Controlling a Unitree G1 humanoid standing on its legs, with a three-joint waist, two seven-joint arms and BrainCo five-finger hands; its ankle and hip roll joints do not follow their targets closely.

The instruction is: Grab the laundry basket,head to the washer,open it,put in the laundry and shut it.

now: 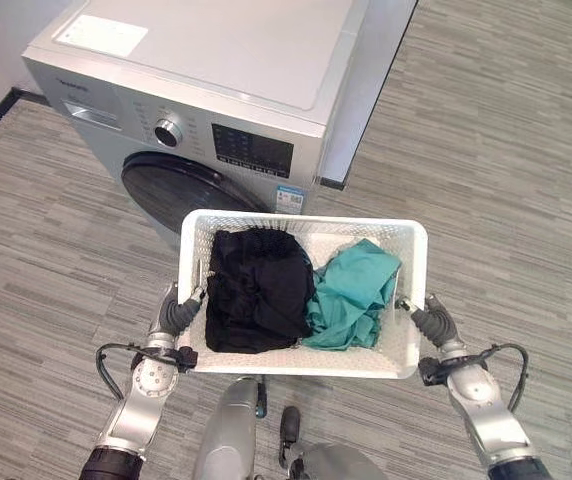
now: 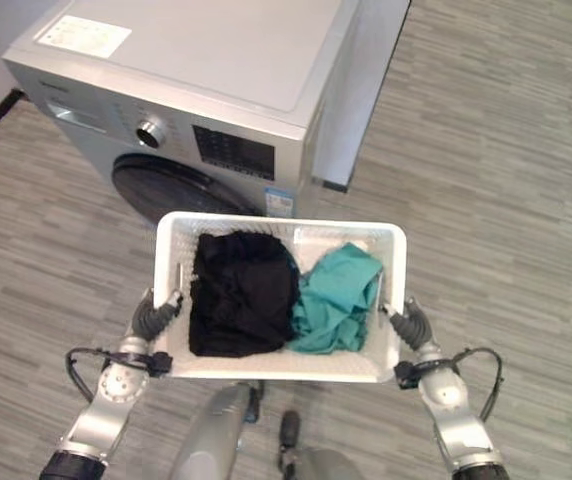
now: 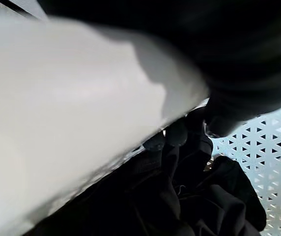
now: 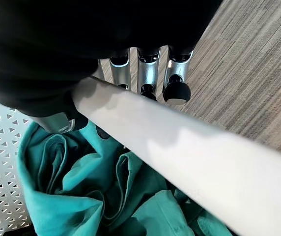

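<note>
Left hand (image 1: 174, 314) grips the left rim of the white laundry basket (image 1: 406, 240); fingers appear curled over the rim, though the wrist view is mostly blocked. Basket is held off the floor, just in front of the silver washer (image 1: 216, 80), whose dark round door (image 1: 171, 185) is shut. Inside: black garment (image 1: 256, 290) at left, teal garment (image 1: 351, 295) at right. Right hand (image 1: 432, 320) holds the right rim, fingers (image 4: 148, 73) wrapped round it.
</note>
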